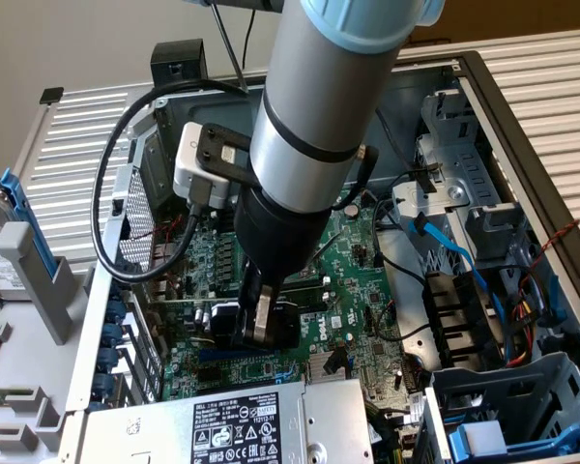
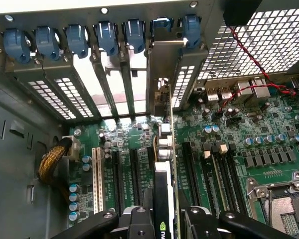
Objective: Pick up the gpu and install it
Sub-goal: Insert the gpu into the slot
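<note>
The arm (image 1: 319,87) reaches down into an open computer case (image 1: 522,77) that lies on its side. Its fingers (image 1: 259,324) are closed on the graphics card (image 1: 222,324), one on each face, with the card standing on edge over the green motherboard (image 1: 358,261). In the exterior view the card sits at about seven o'clock from the middle of the picture, just above the labelled power supply (image 1: 232,425) at six o'clock.

In the wrist view the graphics card (image 2: 164,199) shows edge-on between the two black fingers (image 2: 139,221). Its silver end bracket (image 2: 162,74) stands upright against the rear wall of the case, between perforated slot covers (image 2: 60,94) and under a row of blue clips (image 2: 77,40). Long black slots (image 2: 134,174) lie on either side of the card. Whether its lower edge is fully pressed into a slot, I cannot tell.
</note>
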You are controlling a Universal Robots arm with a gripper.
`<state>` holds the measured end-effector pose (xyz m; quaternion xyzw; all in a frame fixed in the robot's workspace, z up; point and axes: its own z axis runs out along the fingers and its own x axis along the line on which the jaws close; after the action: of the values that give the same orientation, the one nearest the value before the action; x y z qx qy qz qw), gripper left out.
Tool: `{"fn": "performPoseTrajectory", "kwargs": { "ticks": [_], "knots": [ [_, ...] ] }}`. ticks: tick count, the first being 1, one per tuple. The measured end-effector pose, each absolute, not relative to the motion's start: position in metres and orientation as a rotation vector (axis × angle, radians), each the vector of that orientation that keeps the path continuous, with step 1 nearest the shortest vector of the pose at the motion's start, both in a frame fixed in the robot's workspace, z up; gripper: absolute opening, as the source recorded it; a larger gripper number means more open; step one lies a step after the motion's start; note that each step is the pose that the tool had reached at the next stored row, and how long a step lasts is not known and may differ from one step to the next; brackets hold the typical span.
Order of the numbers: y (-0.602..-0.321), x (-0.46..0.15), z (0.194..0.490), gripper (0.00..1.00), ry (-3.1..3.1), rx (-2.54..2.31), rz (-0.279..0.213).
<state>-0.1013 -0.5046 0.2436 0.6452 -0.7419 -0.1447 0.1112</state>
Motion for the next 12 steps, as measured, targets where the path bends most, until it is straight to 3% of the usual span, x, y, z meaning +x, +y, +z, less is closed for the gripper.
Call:
{"fn": "performPoseTrajectory", "kwargs": {
  "ticks": [12],
  "knots": [
    [-0.5045,-0.1009,0.2441,0.29,-2.163,1.911,-0.422]
  ]
}}
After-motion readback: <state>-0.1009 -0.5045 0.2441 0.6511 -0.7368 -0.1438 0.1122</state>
